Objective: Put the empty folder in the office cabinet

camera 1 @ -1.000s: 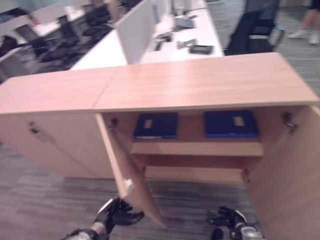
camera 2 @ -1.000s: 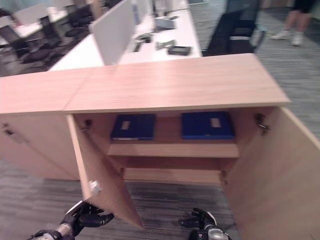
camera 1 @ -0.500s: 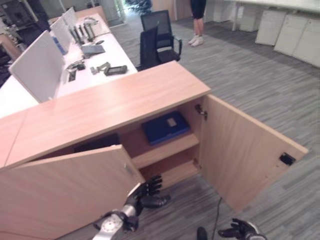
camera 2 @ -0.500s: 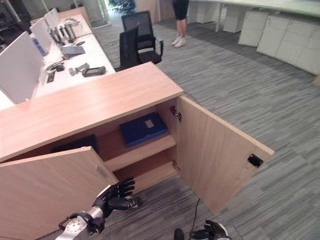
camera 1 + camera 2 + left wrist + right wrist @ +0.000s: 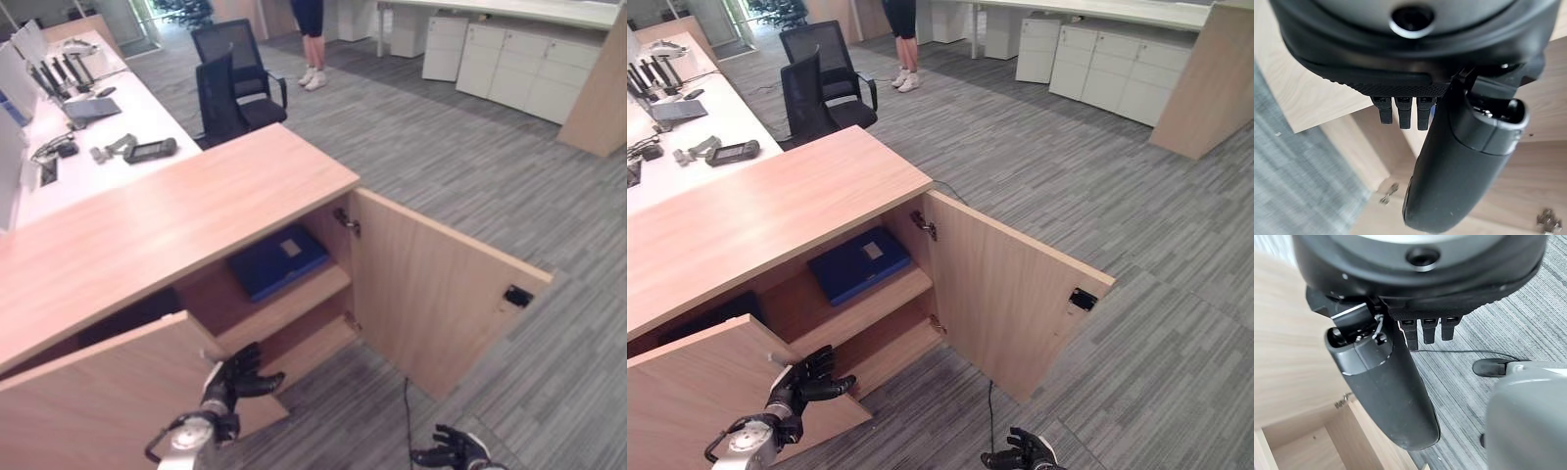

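Observation:
The wooden office cabinet (image 5: 186, 211) stands with both doors swung out. A blue folder (image 5: 277, 262) lies flat on its upper shelf, on the right side. A second dark shape (image 5: 715, 315) sits in shadow on the same shelf behind the left door. My left hand (image 5: 233, 377) hangs open by the free edge of the left door (image 5: 98, 401), holding nothing; whether it touches the door I cannot tell. My right hand (image 5: 446, 452) is low over the carpet in front of the right door, fingers spread and empty.
The right door (image 5: 441, 294) juts far out over the grey carpet. Behind the cabinet is a white desk (image 5: 98, 127) with devices, two black office chairs (image 5: 230, 83) and a person's legs (image 5: 312, 39). White low cabinets (image 5: 490, 64) line the far wall.
The whole picture has swung to the left, so the camera has moved. Both hands stay low and empty; the left one remains by the left door's edge.

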Tool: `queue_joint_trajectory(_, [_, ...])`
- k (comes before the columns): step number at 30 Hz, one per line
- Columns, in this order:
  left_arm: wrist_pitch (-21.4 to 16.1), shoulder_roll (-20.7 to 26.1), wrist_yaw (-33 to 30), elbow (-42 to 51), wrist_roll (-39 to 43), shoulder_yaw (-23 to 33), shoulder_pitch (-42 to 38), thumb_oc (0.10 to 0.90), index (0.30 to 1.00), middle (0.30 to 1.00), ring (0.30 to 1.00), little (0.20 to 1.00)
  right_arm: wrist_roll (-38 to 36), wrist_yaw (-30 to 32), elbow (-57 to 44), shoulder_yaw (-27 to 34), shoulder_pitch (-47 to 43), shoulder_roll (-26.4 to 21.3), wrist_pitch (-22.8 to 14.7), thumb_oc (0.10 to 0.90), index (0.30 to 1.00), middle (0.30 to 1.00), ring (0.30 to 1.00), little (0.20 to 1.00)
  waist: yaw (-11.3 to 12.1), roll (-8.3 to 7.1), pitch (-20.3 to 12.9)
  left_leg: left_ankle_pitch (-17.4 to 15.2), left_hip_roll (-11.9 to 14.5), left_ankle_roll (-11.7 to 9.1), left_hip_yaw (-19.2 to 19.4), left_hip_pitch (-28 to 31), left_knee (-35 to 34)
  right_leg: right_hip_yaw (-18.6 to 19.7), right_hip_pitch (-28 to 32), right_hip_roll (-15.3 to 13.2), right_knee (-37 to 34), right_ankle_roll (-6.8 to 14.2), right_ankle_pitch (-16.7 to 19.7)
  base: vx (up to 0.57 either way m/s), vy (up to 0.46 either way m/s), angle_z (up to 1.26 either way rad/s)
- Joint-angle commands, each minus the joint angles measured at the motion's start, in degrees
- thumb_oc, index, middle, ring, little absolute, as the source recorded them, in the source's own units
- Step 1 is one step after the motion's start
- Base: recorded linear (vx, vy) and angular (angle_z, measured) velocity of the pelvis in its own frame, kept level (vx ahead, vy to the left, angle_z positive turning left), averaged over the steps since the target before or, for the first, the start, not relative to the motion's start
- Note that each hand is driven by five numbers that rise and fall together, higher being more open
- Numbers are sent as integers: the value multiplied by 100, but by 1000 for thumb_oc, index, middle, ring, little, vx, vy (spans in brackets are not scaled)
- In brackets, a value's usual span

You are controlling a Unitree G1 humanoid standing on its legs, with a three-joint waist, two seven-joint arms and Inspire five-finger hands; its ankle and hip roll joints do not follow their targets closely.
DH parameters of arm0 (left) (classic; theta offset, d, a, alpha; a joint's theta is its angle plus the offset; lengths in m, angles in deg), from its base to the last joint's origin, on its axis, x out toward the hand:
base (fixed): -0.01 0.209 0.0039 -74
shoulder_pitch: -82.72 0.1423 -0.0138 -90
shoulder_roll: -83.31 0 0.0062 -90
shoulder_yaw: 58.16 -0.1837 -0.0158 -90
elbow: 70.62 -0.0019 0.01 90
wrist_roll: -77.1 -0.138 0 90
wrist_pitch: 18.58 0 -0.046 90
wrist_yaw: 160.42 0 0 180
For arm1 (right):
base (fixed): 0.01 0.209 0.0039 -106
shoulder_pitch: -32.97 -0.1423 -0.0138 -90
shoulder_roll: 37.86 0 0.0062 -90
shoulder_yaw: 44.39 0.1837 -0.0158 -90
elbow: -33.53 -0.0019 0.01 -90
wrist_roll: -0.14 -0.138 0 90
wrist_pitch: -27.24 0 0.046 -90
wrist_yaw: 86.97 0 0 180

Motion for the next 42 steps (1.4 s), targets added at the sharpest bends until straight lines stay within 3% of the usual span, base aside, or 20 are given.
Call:
queue_joint_trajectory(1, [-614,771,-76,-128,59,311,-678,800,900,900,900,900,-100,-103,47,71,-4,-15,-293,800,900,900,900,900,-48,-184,-398,-238,-61,-230,59,-89,-45,-142,-118,-303,148,631,-374,9,68,11])
queue_joint_trajectory(14, [-499,2106,235,-1446,73,606,-1491,800,900,900,900,900,-303,-293,151,248,242,-215,-332,800,900,900,900,900,-159,-350,-571,-390,-110,-206,155,-46,-45,-123,-140,-403,149,777,-314,14,62,-6])
queue_joint_trajectory(23, [-455,2521,300,-2154,89,850,-1735,800,900,900,900,900,-348,-370,158,239,254,-285,-344,800,900,900,900,900,-140,-471,-609,-436,-119,-187,186,-15,-45,-83,-164,-429,155,825,-280,13,34,0])
queue_joint_trajectory(29, [-555,1875,192,-1217,352,823,-1392,800,900,900,900,900,-370,-305,296,336,165,-229,-317,800,900,900,900,900,-47,-508,-584,-467,-146,-152,123,-15,-45,-66,-174,-447,171,813,-281,2,6,0])
queue_joint_trajectory(30, [-632,1452,228,-588,351,619,-1124,800,900,900,900,900,-385,-292,337,392,129,-161,-293,800,900,900,900,900,-1,-525,-557,-474,-160,-127,87,-16,-45,-67,-175,-460,180,797,-279,0,0,0])
queue_joint_trajectory(31, [-614,1433,208,-544,338,626,-1088,800,900,900,900,900,-383,-293,337,393,141,-172,-293,800,900,900,900,900,4,-514,-562,-481,-160,-126,91,-5,-45,-64,-167,-459,180,798,-284,0,0,0])
queue_joint_trajectory(32, [-635,1003,268,-40,281,371,-804,800,900,900,900,900,-388,-289,381,452,112,-140,-274,800,900,900,900,900,41,-508,-539,-491,-176,-98,58,12,-45,-64,-140,-468,184,782,-291,0,0,0])
queue_joint_trajectory(35, [-588,478,416,544,238,-21,-445,800,900,900,900,900,-372,-278,450,532,51,-86,-236,800,900,900,900,900,74,-495,-502,-430,-197,-51,38,-30,-45,-51,-227,-480,310,760,-275,-14,11,6])
queue_joint_trajectory(38, [-522,186,501,896,343,-286,-295,800,900,900,900,900,-402,-253,484,582,-32,-47,-212,800,900,900,900,900,78,-453,-390,-497,-187,0,31,-7,-45,-35,-378,-473,663,763,-395,-36,10,-5])
queue_joint_trajectory(41, [-429,-196,588,1114,374,-586,-33,800,900,900,900,900,-439,-217,474,640,-198,49,-183,800,900,900,900,900,74,-360,-115,-497,-101,119,96,-2,-45,-154,-1028,-400,1855,948,-534,-87,9,-9])
queue_joint_trajectory(42, [-431,-200,588,1113,373,-586,-34,800,900,900,900,900,-439,-217,473,640,-198,46,-182,800,900,900,900,900,77,-362,-118,-498,-106,120,100,-6,-45,-147,-1051,-405,1891,950,-552,0,0,-27])
